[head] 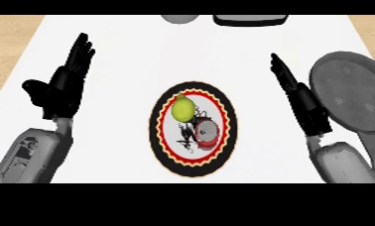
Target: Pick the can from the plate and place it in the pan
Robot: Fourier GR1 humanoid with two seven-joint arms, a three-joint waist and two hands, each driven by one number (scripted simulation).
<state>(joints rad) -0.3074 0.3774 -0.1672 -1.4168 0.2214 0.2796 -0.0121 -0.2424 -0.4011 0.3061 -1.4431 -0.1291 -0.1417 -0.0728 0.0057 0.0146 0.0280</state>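
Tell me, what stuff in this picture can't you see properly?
- Pan, head view: its right side is cut off by the picture's edge, and its handle runs behind the right forearm.
- Grey round thing and dark object, head view: both cut off at the top, so I cannot tell what they are.
- Can on the plate: its label is too small to read.
- Yellow-green fruit: kind unclear.

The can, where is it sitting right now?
In the head view the can lies on the plate at centre, just below-right of a yellow-green fruit, between both open hands, with the pan at far right.
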